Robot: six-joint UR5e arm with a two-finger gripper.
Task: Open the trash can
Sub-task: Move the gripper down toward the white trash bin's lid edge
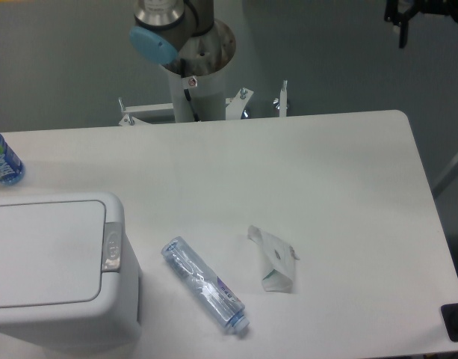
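The trash can [57, 273] is a large white boxy bin at the table's front left corner. Its flat lid [42, 250] lies shut, and the grey push-button latch [112, 247] is on the lid's right edge. My gripper [432, 30] is at the top right of the view, high above and beyond the table's far right corner and far from the bin. Only its dark fingers [400, 26] show, spread wide apart with nothing between them.
A clear plastic bottle [205, 286] lies on its side just right of the bin. A crumpled white carton [273, 262] lies beside it. A blue bottle [1, 158] stands at the left edge. The arm's base [190, 67] is at the table's back.
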